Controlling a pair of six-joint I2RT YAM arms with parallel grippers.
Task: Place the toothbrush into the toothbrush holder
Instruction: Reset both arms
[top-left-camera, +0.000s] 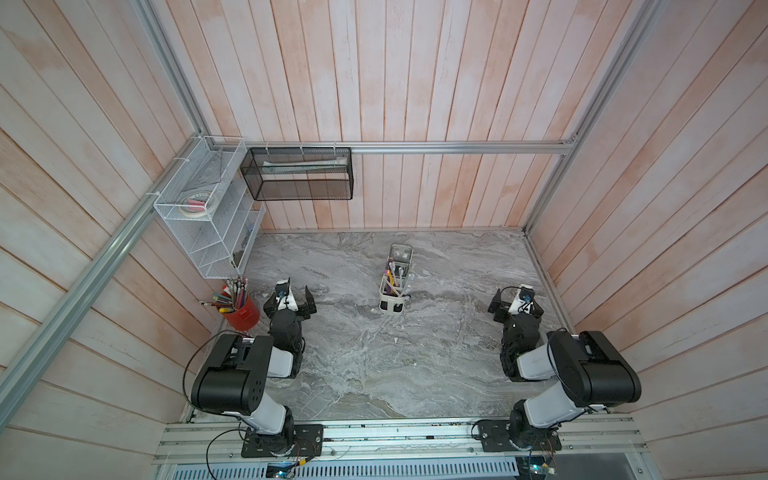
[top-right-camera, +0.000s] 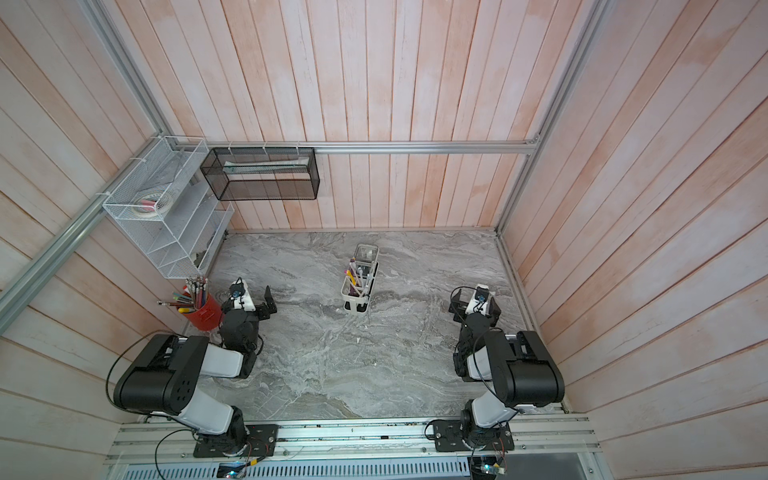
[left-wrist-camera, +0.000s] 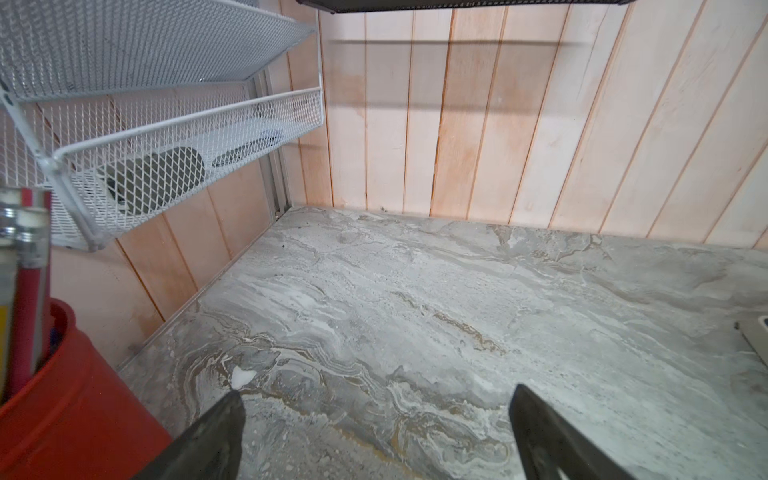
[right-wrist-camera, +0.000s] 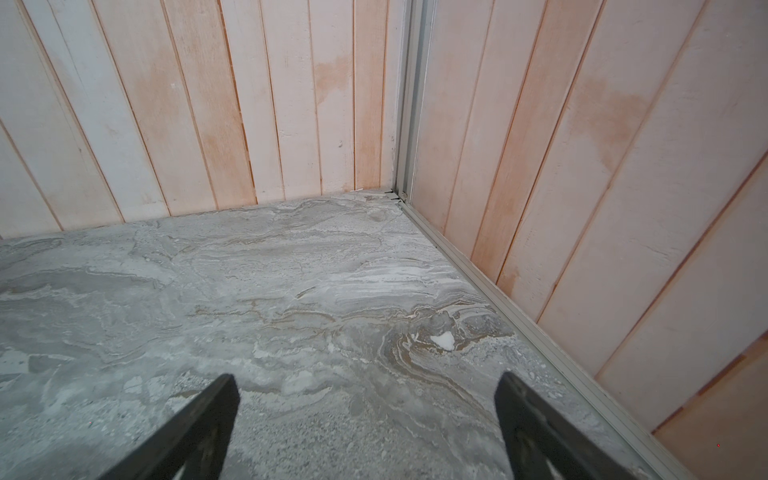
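**Station check: both hands open and empty, brushes standing in holder**

I find the toothbrush holder (top-left-camera: 390, 305) (top-right-camera: 355, 306) upright on the worktop (top-left-camera: 374, 365), about midway between left and right and toward the far half. It is well apart from both arms. Several toothbrushes (top-left-camera: 390, 277) stand in its near and middle compartments, their handles rising above the rim. I make out purple, yellow and white among them, but at this size I cannot tell for certain which compartment each one sits in.

The left hand (left-wrist-camera: 376, 395) hangs low over the worktop at the left side, just beside the red pen cup (top-left-camera: 243, 314). Its jaws are spread wide with only bare marble between them. The right hand (right-wrist-camera: 366, 377) sits at the right side near the wall, its jaws equally wide and nothing in its grasp.

A white wire-mesh rack (top-left-camera: 199, 208) is fixed to the left wall above the cup. A black mesh basket (top-left-camera: 299, 174) hangs on the far wall.
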